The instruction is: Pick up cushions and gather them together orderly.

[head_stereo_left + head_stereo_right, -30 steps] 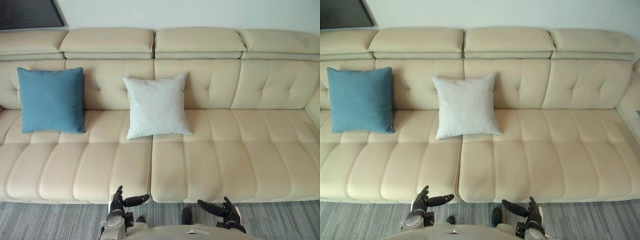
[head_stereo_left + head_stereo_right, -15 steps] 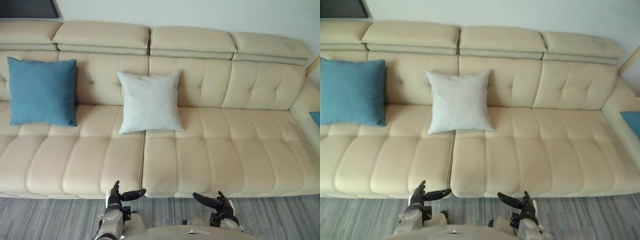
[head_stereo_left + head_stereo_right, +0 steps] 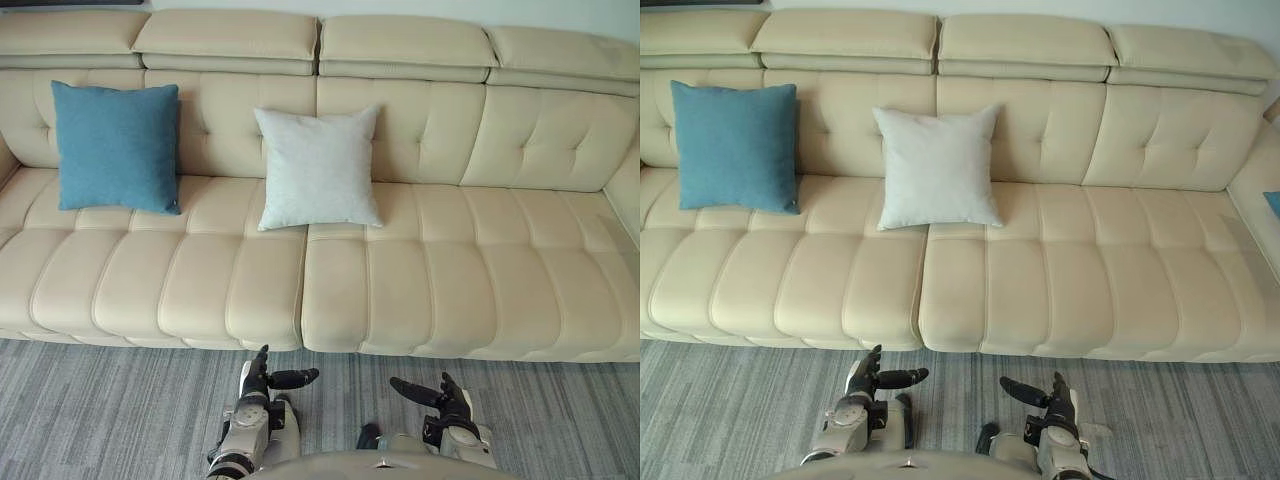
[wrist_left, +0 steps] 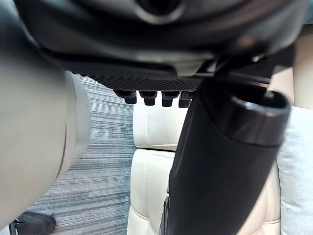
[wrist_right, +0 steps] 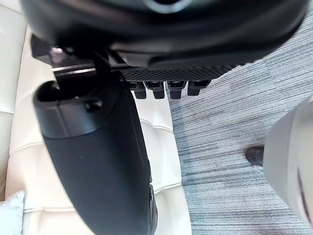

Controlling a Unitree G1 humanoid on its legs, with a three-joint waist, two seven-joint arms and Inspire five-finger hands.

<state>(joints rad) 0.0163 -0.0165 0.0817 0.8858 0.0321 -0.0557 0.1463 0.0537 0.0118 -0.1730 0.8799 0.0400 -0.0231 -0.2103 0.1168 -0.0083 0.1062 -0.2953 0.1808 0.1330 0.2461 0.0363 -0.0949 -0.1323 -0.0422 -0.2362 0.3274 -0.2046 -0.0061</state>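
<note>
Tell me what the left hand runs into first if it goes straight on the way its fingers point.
Probably the sofa's front edge, just left of the seat seam: the open left hand points its fingers at it. The white cushion sits farther back along that line. Depth is unclear.

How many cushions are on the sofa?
2: a blue cushion on the left, a white cushion near the middle. A blue sliver at the right edge may be another.

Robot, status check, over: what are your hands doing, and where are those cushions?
Left hand, right hand open, empty, low over carpet. Blue cushion, white cushion propped against sofa back, apart, untouched. Nothing seen in the way.
</note>
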